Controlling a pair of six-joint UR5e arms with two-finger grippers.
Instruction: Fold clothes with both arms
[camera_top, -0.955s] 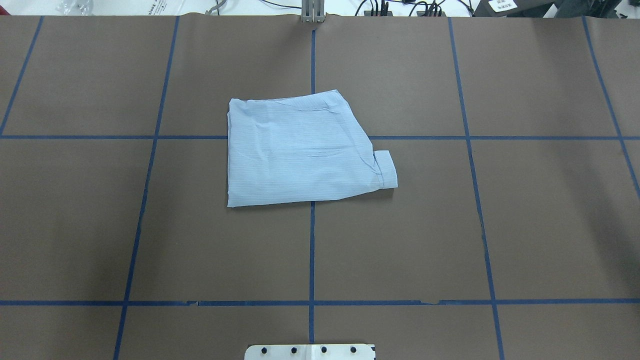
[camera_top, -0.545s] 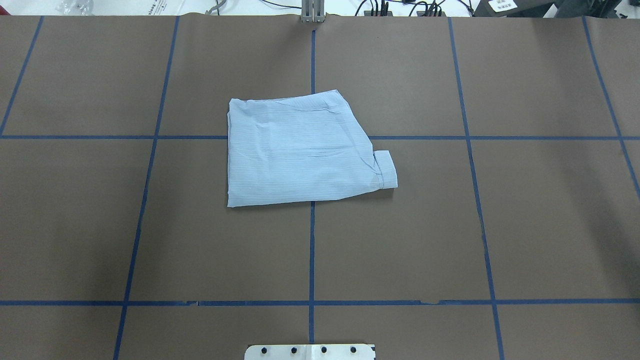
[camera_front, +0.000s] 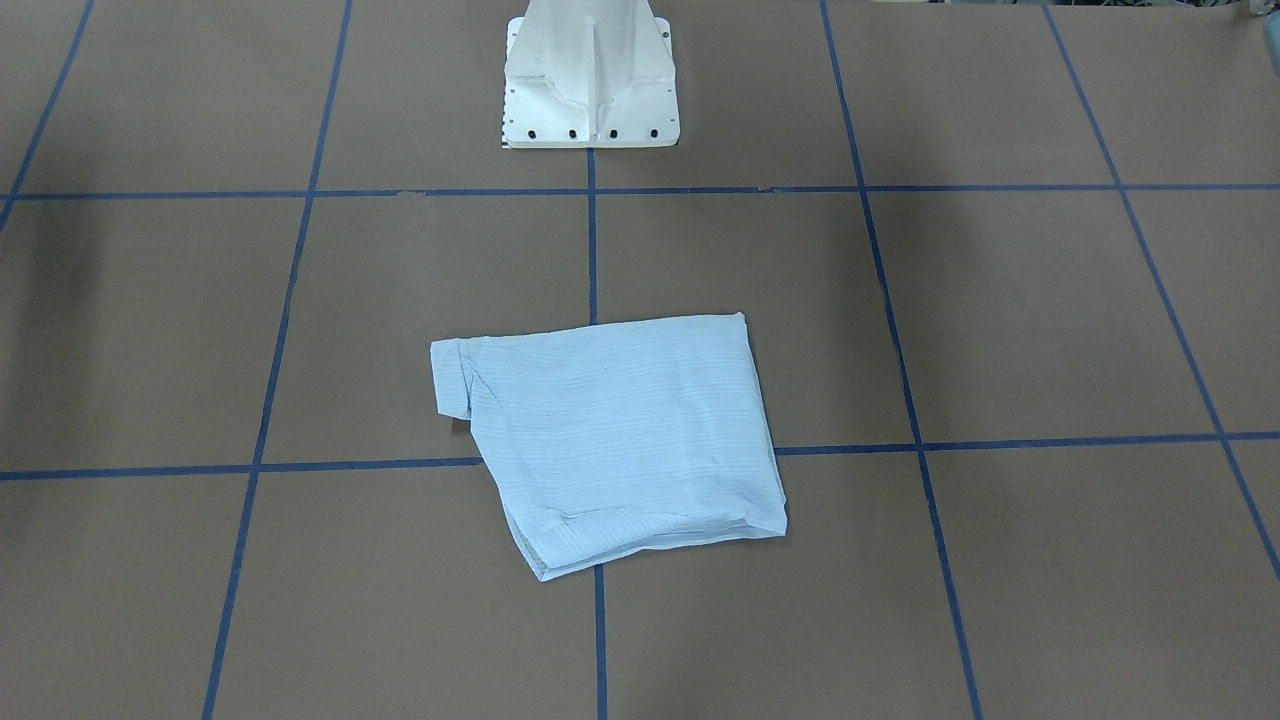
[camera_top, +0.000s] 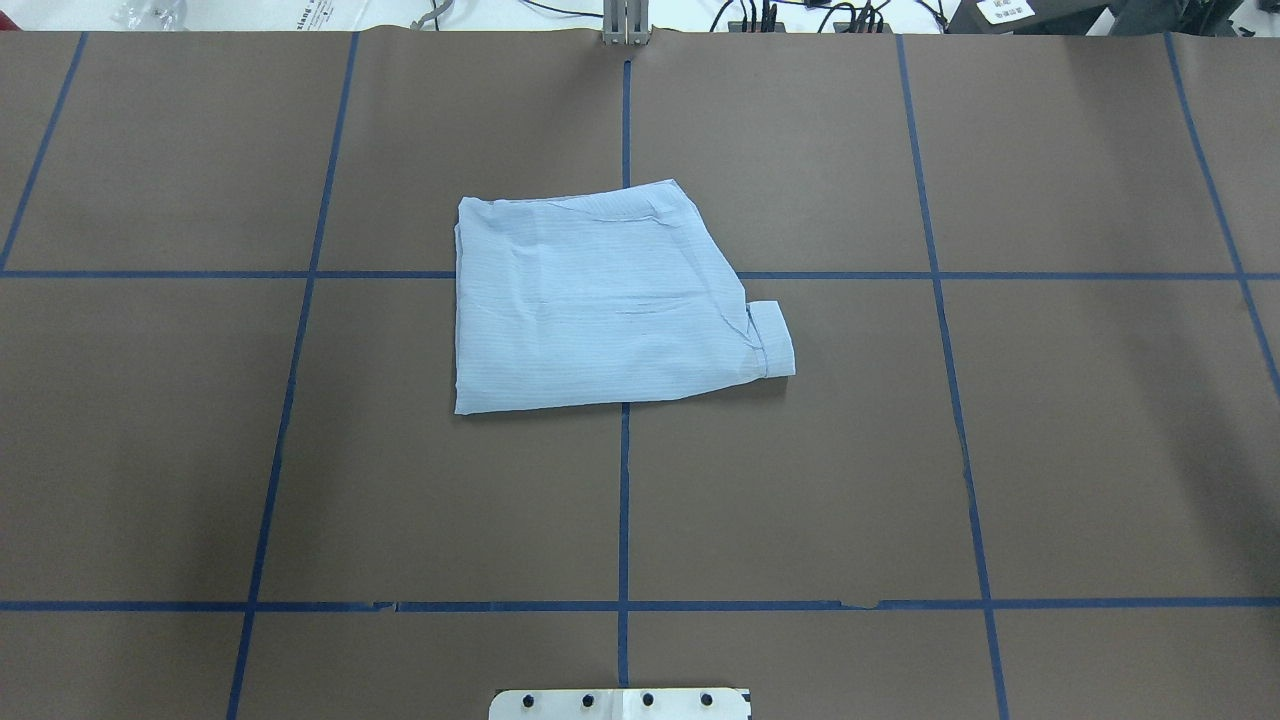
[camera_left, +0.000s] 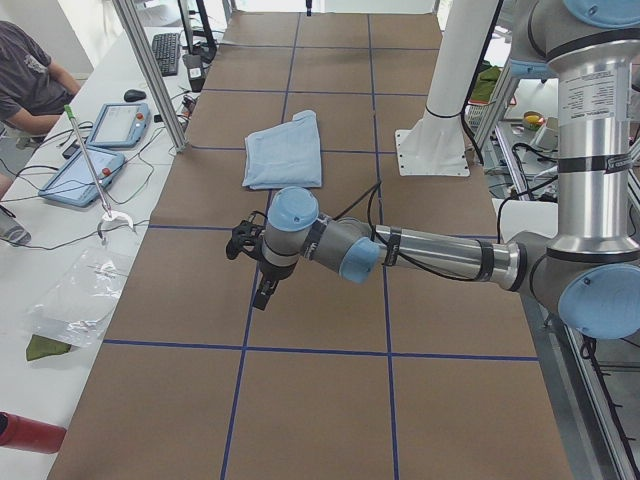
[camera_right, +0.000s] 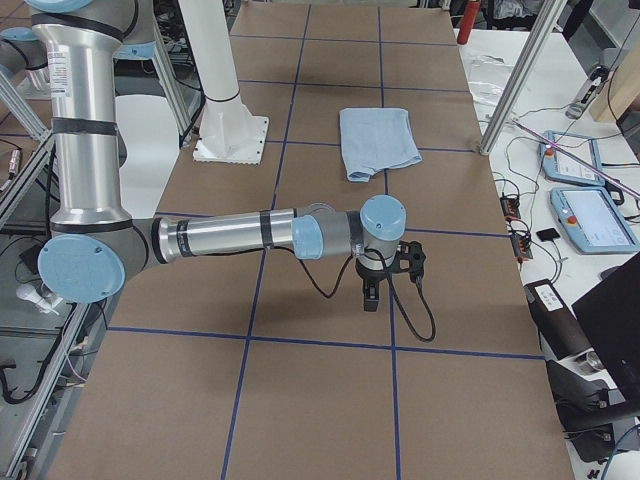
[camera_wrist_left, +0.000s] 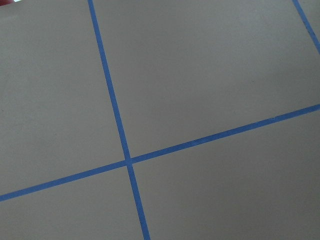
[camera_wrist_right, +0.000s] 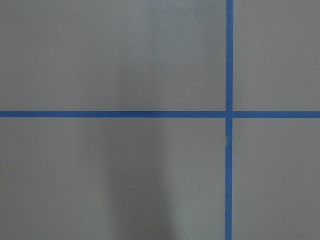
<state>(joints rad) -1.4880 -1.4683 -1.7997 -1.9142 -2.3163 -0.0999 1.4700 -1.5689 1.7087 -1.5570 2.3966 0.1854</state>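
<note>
The clothes are one pale-blue striped shirt (camera_top: 600, 300), folded into a flat, rough rectangle near the table's middle, with a cuff (camera_top: 775, 340) sticking out at one side. The shirt (camera_front: 620, 430) also shows in the front view, and the shirt (camera_left: 285, 150) (camera_right: 377, 140) in both side views. Nothing touches it. My left gripper (camera_left: 262, 293) hangs over bare table, well short of the shirt. My right gripper (camera_right: 370, 297) hangs likewise at the other end. Each shows only in a side view, so I cannot tell whether it is open or shut. Both wrist views hold only brown table and blue tape.
The brown table (camera_top: 1050, 450) is gridded with blue tape lines. The white pedestal base (camera_front: 590, 80) stands at the robot's edge. Beyond the far edge are an aluminium post (camera_left: 150, 70), tablets (camera_left: 120, 125), cables and a seated person (camera_left: 30, 80).
</note>
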